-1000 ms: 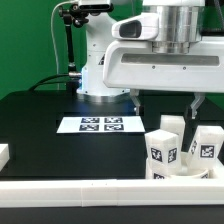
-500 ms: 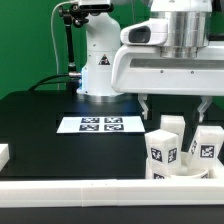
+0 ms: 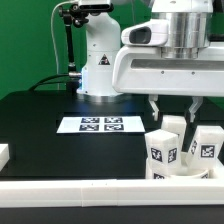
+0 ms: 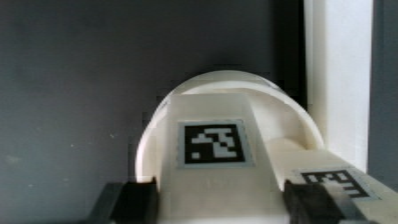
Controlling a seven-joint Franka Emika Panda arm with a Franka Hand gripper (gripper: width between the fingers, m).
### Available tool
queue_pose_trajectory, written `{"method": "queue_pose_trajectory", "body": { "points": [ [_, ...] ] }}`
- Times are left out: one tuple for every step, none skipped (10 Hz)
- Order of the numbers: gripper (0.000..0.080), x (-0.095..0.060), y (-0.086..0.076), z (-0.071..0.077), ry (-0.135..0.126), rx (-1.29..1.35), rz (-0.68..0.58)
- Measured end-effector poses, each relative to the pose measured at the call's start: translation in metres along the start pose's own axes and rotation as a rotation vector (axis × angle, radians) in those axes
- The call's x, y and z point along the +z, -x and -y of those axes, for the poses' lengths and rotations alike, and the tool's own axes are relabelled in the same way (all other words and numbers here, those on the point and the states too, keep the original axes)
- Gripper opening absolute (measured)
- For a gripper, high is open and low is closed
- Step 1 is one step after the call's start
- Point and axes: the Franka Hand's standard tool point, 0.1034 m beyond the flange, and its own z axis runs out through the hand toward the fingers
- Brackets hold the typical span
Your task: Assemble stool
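Three white stool legs with square tags stand upright at the exterior view's right: a front one [image 3: 160, 150], a middle one [image 3: 173, 127] and a right one [image 3: 207, 143]. My gripper [image 3: 174, 108] is closed on the middle leg, one finger on each side of its top. In the wrist view that leg [image 4: 222, 115], with its tag facing the camera, fills the gap between the two dark fingertips [image 4: 123, 203]; the gripper [image 4: 214, 205] has its jaws closed on it. They touch it. The round seat shows behind the leg.
The marker board [image 3: 100, 124] lies mid-table. A long white rail [image 3: 90, 192] runs along the front edge, with a small white block [image 3: 3, 153] at the left. The arm's base [image 3: 100, 65] stands at the back. A white rail [image 4: 347, 60] lies beside the leg.
My gripper has come down toward the middle leg. Its fingers now reach the leg's top and stand closer together than before. The legs have not moved.
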Motion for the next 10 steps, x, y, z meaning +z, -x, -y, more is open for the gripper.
{"method": "queue_pose_trajectory", "body": {
  "points": [
    [0.0335, 0.0000, 0.0000, 0.0000, 0.000, 0.002, 0.000],
    [0.0335, 0.0000, 0.0001, 0.0004, -0.002, 0.091, 0.000],
    [0.0335, 0.0000, 0.0000, 0.0000, -0.003, 0.149, 0.001],
    [0.0335, 0.0003, 0.0001, -0.0009, -0.011, 0.275, 0.004],
    [0.0335, 0.0007, 0.0004, -0.0010, -0.014, 0.374, 0.006],
    [0.0337, 0.0008, 0.0002, -0.0006, -0.015, 0.437, 0.003],
    [0.0337, 0.0009, 0.0002, 0.0008, -0.023, 0.557, 0.003],
    [0.0337, 0.0010, 0.0005, 0.0017, -0.023, 0.631, 0.004],
    [0.0337, 0.0009, 0.0011, 0.0038, -0.024, 0.753, 0.006],
    [0.0337, 0.0010, 0.0012, 0.0062, -0.034, 0.876, 0.009]
  ]
}}
